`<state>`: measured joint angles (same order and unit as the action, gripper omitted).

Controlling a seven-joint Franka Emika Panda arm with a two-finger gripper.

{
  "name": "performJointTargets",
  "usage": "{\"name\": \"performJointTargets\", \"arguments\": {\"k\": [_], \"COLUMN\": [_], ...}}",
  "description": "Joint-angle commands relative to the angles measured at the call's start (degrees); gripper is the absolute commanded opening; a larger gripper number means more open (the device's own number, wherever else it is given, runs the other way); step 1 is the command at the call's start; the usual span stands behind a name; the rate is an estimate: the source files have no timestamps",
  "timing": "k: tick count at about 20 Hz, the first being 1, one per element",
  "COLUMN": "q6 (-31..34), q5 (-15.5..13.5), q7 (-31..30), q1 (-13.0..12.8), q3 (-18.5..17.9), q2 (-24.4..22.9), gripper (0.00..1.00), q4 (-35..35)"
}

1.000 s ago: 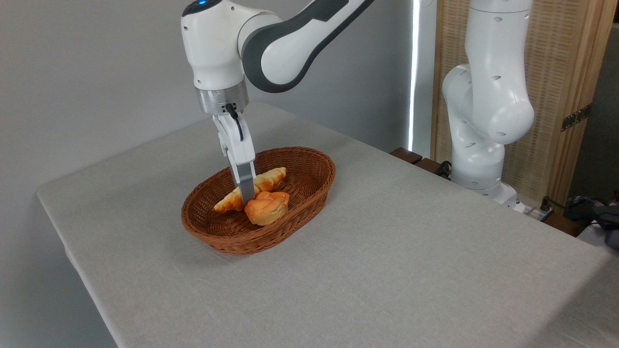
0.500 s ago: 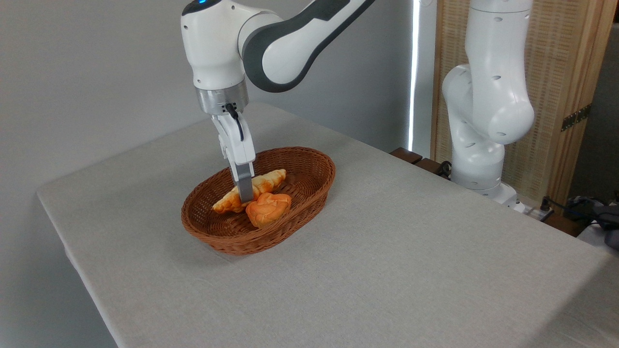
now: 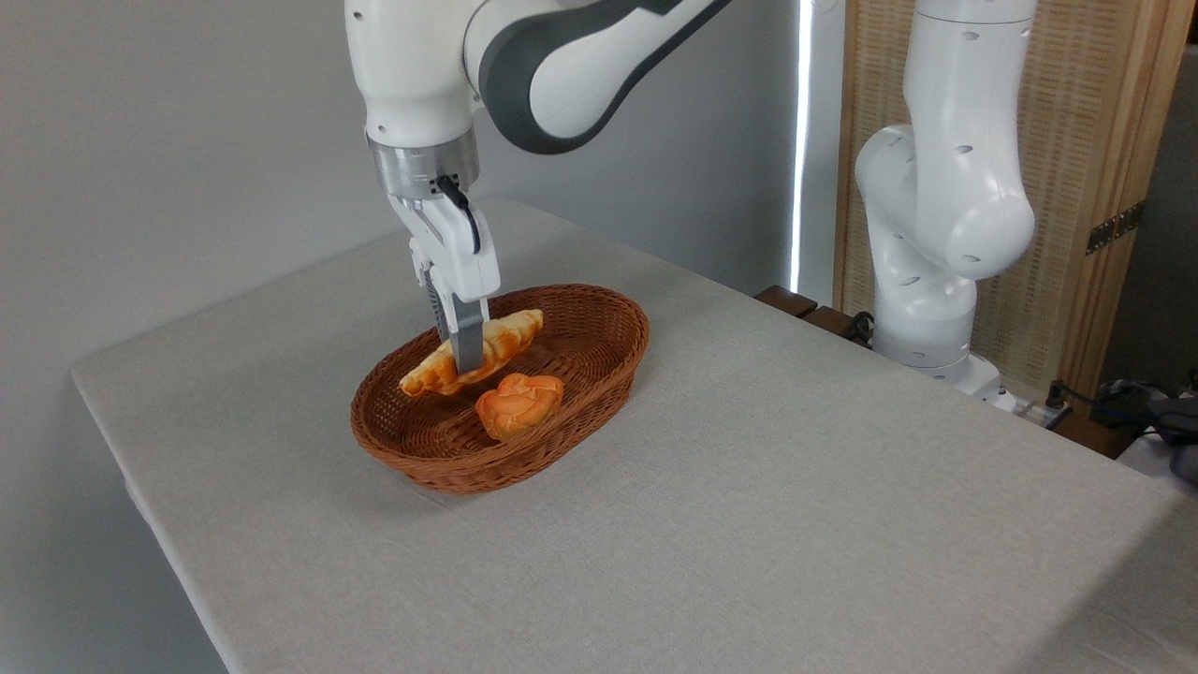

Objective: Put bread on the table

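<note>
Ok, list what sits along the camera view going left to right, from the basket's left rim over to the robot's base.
Basket's left rim → bread held in the tool → round bun → basket's right rim → bare table → robot base.

Golden-yellow bread (image 3: 501,339) with browned lattice, an orange bun (image 3: 518,405), a brown woven wicker basket (image 3: 599,323), plain light grey table (image 3: 749,487) cloth, white-and-grey arm (image 3: 552,65).
</note>
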<state>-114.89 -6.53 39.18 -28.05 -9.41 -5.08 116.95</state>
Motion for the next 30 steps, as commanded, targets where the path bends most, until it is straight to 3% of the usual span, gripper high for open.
{"name": "performJointTargets", "arguments": {"k": [1,4,13,15,19,20,21,22,30], "q6": [4.1,6.6,9.7,9.7,9.6,9.6,9.6,9.6,9.1], "q5": [-1.2,-0.7,-0.3,1.9,5.0,5.3,5.5,5.5,7.1], "q7": [1.1,2.5,16.4,19.9,22.7,22.7,22.6,22.6,22.6], "q1": [-0.2,-0.2,-0.2,-0.2,-0.2,-0.2,-0.2,-0.2,-0.6], "q3": [-2.6,-6.7,-17.9,-20.5,-21.9,-21.9,-21.9,-22.0,-21.9], "q2": [-1.0,-2.0,-3.8,-4.3,-4.2,-4.0,-3.5,-3.4,-2.0], "gripper": [0.25,0.25,0.26,0.26,0.3,0.4,0.73,0.97,1.0], "q4": [-2.2,-3.1,-3.1,-3.1,-2.3,-1.7,-1.3,-0.9,-0.8]}}
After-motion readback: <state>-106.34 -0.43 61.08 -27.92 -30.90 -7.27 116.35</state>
